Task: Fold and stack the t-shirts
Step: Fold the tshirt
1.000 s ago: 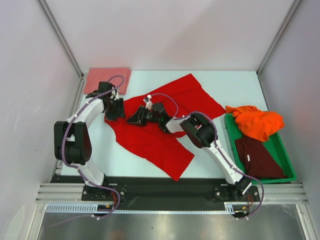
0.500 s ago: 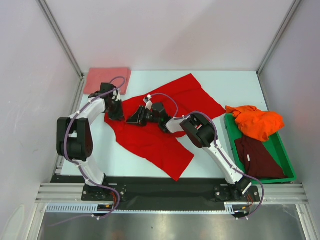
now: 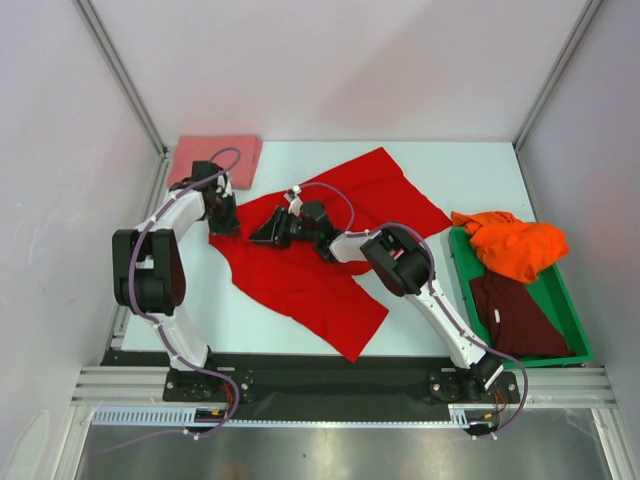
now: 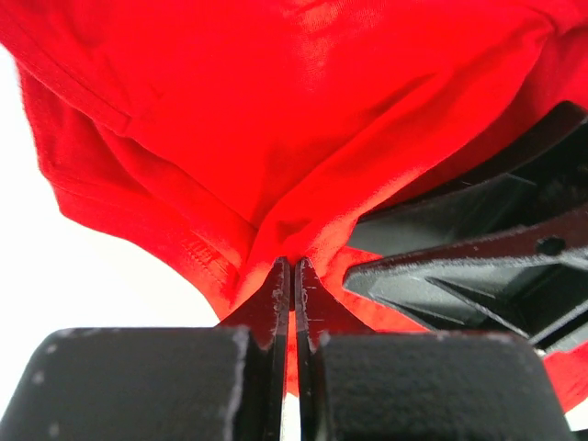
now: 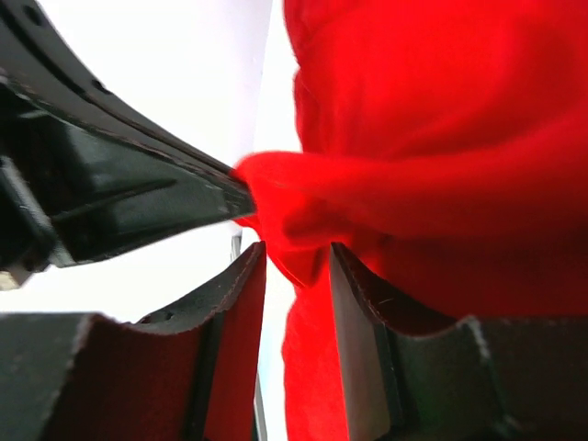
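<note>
The left gripper [image 4: 292,266], spread a second ago, now pinches the edge of the red t-shirt [image 3: 300,285] mid-table. The right gripper [image 5: 299,253] straddles a fold, grip unclear. Four t-shirts: that one, a pink t-shirt [image 3: 205,157] far left, an orange t-shirt [image 3: 515,247] and a maroon t-shirt [image 3: 512,318] in one bin [image 3: 576,345].

**Quick layout around your grippers**

Your left gripper [image 3: 225,225] and right gripper [image 3: 262,236] sit side by side on the spread t-shirt [image 3: 320,285]. Just beyond the left one lies a folded t-shirt [image 3: 200,158]. Well off to the right one's right is the bin [image 3: 556,292], with a crumpled t-shirt [image 3: 515,245] over its far end and a flat t-shirt [image 3: 515,318] inside.
</note>
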`<state>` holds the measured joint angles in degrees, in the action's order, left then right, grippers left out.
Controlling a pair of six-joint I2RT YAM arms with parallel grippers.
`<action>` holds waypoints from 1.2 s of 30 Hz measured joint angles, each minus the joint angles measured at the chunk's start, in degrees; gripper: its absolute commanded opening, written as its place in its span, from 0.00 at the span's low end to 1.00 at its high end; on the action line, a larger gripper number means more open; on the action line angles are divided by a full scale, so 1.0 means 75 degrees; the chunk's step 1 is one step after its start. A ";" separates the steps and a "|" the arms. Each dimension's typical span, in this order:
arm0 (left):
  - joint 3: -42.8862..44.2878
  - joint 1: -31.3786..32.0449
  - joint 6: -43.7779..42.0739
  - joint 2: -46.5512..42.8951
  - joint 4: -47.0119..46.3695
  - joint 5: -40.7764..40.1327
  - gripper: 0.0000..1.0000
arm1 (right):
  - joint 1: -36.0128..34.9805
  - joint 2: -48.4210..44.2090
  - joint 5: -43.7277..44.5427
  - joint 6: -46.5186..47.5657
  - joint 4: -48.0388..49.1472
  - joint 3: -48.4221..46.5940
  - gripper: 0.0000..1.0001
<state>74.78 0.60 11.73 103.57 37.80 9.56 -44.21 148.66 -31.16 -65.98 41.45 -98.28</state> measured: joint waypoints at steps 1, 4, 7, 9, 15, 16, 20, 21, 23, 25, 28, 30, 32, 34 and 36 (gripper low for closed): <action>0.0032 -0.0009 -0.0003 0.0020 0.0003 0.0003 0.00 | 0.0000 0.0003 0.0015 0.0000 -0.0047 -0.0082 0.39; 0.0111 -0.0015 -0.0020 0.0122 0.0009 0.0000 0.00 | -0.0006 0.0012 0.0047 0.0000 -0.0117 -0.0280 0.39; 0.0178 -0.0015 -0.0026 0.0248 0.0035 0.0003 0.00 | -0.0015 0.0108 0.0061 0.0000 -0.0137 -0.0501 0.39; 0.0233 -0.0015 -0.0026 0.0323 0.0047 0.0003 0.01 | -0.0029 0.0230 0.0073 0.0000 -0.0189 -0.0662 0.39; 0.0408 -0.0015 -0.0026 0.0338 0.0073 -0.0137 0.00 | -0.0099 0.0367 0.0154 0.0009 -0.0475 -0.0711 0.41; 0.0443 -0.0015 -0.0026 0.0338 0.0070 -0.0178 0.00 | -0.0108 0.0367 0.0163 0.0023 -0.0460 -0.0711 0.41; 0.0533 -0.0079 -0.0023 0.0338 0.0061 -0.0347 0.00 | -0.0117 0.0364 0.0184 0.0009 -0.0335 -0.0656 0.43; 0.0539 -0.0114 -0.0023 0.0338 0.0061 -0.0391 0.00 | -0.0117 0.0367 0.0184 0.0006 -0.0321 -0.0656 0.43; 0.0545 -0.0181 -0.0026 0.0338 0.0061 -0.0423 0.00 | -0.0119 0.0367 0.0187 -0.0003 -0.0312 -0.0659 0.45; 0.0545 -0.0207 -0.0026 0.0338 0.0061 -0.0434 0.00 | -0.0125 0.0364 0.0192 -0.0003 -0.0329 -0.0691 0.46; 0.0545 -0.0219 -0.0026 0.0338 0.0061 -0.0428 0.00 | -0.0143 0.0367 0.0259 -0.0003 -0.0431 -0.0761 0.46; 0.0545 -0.0221 -0.0026 0.0338 0.0061 -0.0420 0.00 | -0.0163 0.0385 0.0312 -0.0003 -0.0542 -0.0845 0.46; 0.0545 -0.0221 -0.0023 0.0338 0.0061 -0.0408 0.00 | -0.0184 0.0417 0.0391 -0.0006 -0.0650 -0.0944 0.45; 0.0545 -0.0221 -0.0026 0.0338 0.0061 -0.0396 0.01 | -0.0210 0.0446 0.0498 -0.0012 -0.0816 -0.1058 0.45; 0.0545 -0.0219 -0.0023 0.0338 0.0058 -0.0388 0.01 | -0.0242 0.0463 0.0629 -0.0020 -0.1061 -0.1198 0.45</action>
<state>78.87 -1.04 11.55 106.10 38.24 6.66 -46.02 152.14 -26.44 -66.13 33.50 -107.26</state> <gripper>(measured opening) 0.011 0.454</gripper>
